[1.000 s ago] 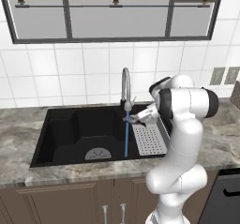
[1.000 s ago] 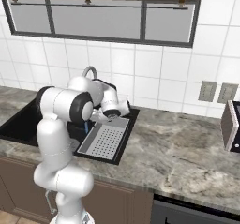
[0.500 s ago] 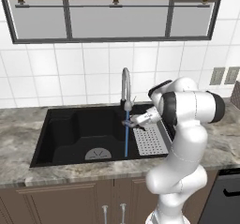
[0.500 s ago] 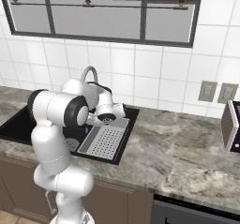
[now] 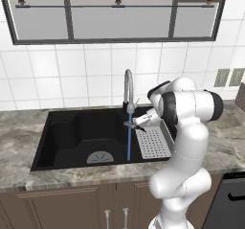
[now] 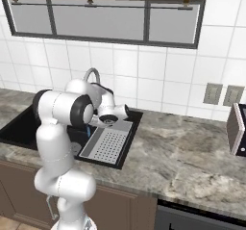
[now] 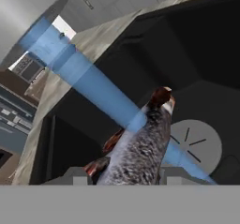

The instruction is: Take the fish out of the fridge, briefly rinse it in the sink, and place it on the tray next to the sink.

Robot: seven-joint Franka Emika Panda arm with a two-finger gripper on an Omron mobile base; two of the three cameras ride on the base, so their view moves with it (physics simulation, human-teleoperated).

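The white arm's two-finger gripper (image 5: pixel 130 124) has been swinging left from above the perforated grey tray (image 5: pixel 153 143) toward the tall curved chrome tap (image 5: pixel 128 85), so the rinse is now under way. Its fingers are clamping the small grey-speckled fish with reddish fins (image 7: pixel 140 145) over the black rectangular sink (image 5: pixel 81 134), right where the blue water stream (image 5: pixel 128 144) is falling. The hand view is showing the stream actually crossing the fish's body above the round drain (image 7: pixel 194 143); the base views are giving the tray's place, just right of the basin, awaiting the fish.
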